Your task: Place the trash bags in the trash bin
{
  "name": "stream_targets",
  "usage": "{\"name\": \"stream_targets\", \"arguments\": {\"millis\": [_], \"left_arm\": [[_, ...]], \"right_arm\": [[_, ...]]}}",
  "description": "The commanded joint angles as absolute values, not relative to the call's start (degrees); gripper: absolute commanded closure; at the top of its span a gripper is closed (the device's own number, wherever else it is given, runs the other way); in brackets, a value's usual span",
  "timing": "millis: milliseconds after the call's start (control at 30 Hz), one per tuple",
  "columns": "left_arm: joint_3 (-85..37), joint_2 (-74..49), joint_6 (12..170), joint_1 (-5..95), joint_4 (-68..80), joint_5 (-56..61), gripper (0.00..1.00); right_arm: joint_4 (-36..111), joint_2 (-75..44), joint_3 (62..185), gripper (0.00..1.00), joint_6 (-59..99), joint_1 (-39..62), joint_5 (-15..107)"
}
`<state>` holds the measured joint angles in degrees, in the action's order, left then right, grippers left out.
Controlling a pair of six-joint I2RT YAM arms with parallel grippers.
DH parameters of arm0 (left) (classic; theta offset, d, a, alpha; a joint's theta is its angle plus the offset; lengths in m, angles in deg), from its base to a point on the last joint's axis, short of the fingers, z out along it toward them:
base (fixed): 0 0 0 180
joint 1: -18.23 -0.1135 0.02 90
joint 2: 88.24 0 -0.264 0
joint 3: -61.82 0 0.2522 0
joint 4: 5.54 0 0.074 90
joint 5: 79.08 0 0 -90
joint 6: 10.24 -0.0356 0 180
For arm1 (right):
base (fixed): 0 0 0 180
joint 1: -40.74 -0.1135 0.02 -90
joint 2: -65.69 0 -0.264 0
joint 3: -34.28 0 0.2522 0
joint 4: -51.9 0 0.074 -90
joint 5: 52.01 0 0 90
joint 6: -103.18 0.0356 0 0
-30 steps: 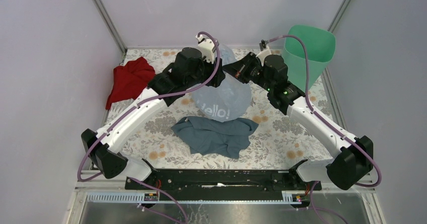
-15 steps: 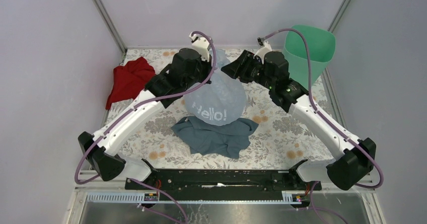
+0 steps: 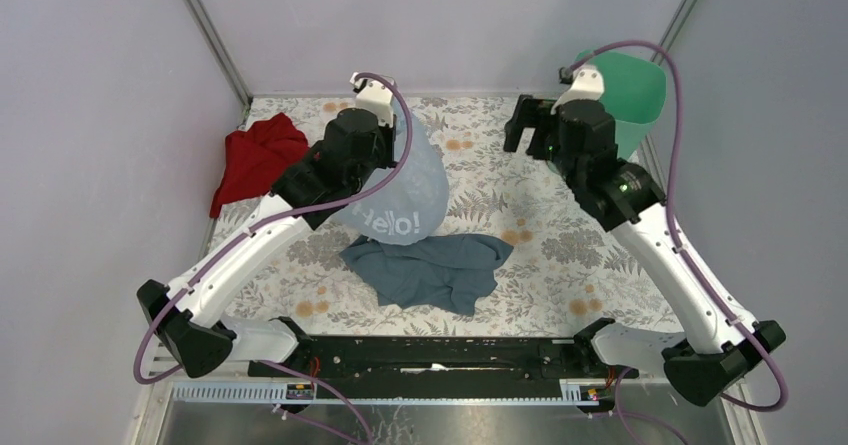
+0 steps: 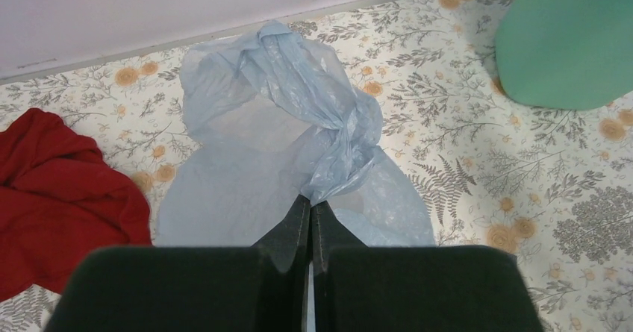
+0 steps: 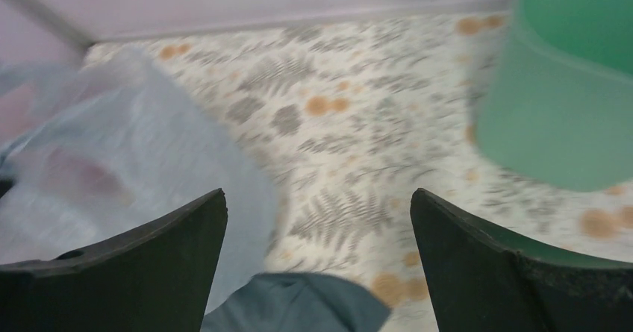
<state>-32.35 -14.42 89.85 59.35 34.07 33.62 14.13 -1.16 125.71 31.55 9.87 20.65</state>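
Left gripper (image 4: pixel 310 201): clamped on a twisted fold of the bag (image 4: pixel 276 145), which has shifted left with it since the earlier frame and sits just beside the grey cloth (image 3: pixel 430 270), well apart from the bin (image 3: pixel 628 90). Right gripper (image 5: pixel 317 198): jaws now wide apart, holding nothing, drawn back from the bag to near the bin. Bin: upright in the far right corner, contents not discernible.

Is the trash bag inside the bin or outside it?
Outside. The trash bag is pinched in the shut left pincer, apart from the trash bin; the right pincer is open, empty.
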Motion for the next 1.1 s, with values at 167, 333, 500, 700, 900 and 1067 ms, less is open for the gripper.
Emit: {"name": "stream_targets", "arguments": {"millis": [167, 333, 500, 700, 900, 1067], "left_arm": [[-27.88, -18.58, 88.84, 58.99, 28.12, 34.38, 1.00], [-26.18, -19.34, 89.15, 59.00, 27.21, 32.57, 1.00], [-25.85, -19.94, 89.49, 58.36, 27.13, 31.18, 1.00], [-25.29, -20.20, 89.52, 57.96, 26.77, 29.63, 1.00], [-24.74, -19.70, 89.39, 57.69, 26.26, 29.27, 1.00], [-25.30, -18.30, 89.83, 57.69, 26.56, 27.73, 1.00]], "right_arm": [[6.45, -14.77, 142.51, 0.01, 16.60, 16.45, 0.76], [8.53, -22.09, 146.96, 0.01, 8.01, 20.76, 3.02], [4.06, -31.77, 156.68, 0.04, 3.60, 25.16, 7.22], [-4.42, -42.18, 169.45, 0.11, 1.61, 28.50, 15.96], [-7.98, -47.74, 173.45, 0.23, 0.46, 31.08, 22.01], [-7.32, -49.04, 172.30, 0.26, -0.17, 31.43, 21.72]]}}
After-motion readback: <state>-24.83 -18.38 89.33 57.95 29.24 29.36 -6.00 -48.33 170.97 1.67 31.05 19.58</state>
